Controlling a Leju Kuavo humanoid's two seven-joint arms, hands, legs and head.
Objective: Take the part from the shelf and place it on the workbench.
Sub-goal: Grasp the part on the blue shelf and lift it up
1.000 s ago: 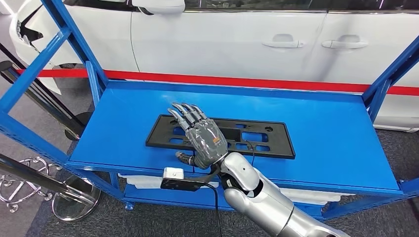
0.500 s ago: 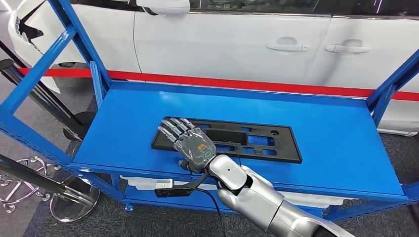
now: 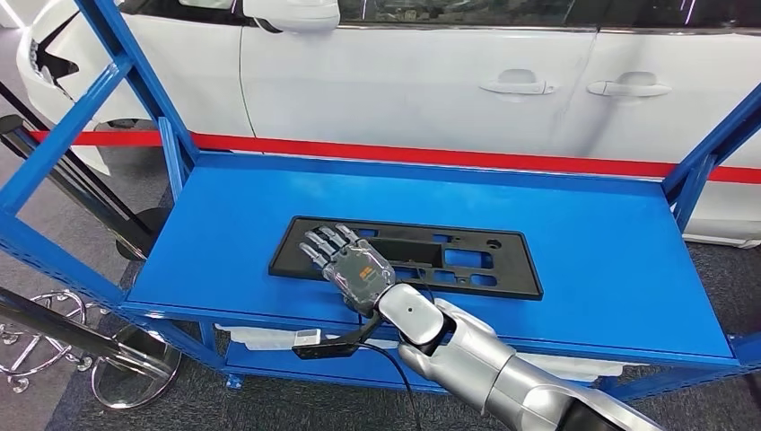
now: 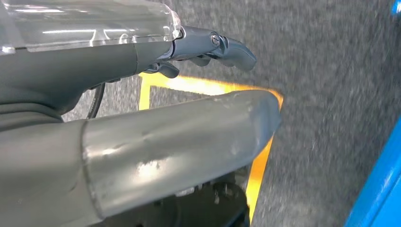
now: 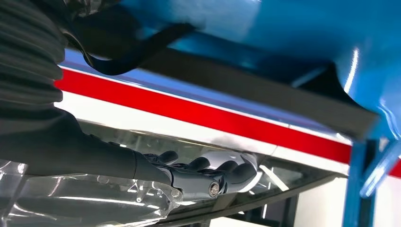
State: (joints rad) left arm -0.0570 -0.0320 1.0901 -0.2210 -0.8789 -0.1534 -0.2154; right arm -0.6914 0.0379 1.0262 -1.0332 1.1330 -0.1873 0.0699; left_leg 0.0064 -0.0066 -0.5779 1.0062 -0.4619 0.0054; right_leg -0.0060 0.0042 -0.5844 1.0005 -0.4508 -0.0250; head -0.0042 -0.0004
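- part (image 3: 467, 260): flat black plate with cut-out windows, lying flat on the blue shelf (image 3: 610, 269), centre of the head frame. long axis runs left to right across the frame, parallel to the shelf's front edge.
- right hand (image 3: 350, 262): comes in from the lower right of the head frame on a silver arm (image 3: 485, 359). it lies palm-down over the left end of the part, fingers (image 3: 323, 241) extended and pointing toward the upper left, fingertips near the part's left short edge. fingers look close together and laid flat, not curled round an edge; whether they touch the plate or hover just above it cannot be told. no grip is visible; judged as holding nothing yet.
- right hand, wrist frame: dark fingers (image 5: 208, 168) lie side by side under a clear cover, with the red stripe (image 5: 213, 116) and blue shelf frame beyond; contact with the part cannot be told here either.
- left hand (image 4: 208, 47): hangs over grey carpet (image 4: 331, 94) beside a yellow floor line. thumb (image 4: 189, 142) and fingers apart, nothing between them. well away from the part.
- key relation: most of the part extends to the right of the right hand; the near long edge lies toward the wrist. judged: the right hand is the nearer one, and a grasp calls for closing on the left end or near edge.
- background: white car (image 3: 431, 81) behind the shelf, upper frame.
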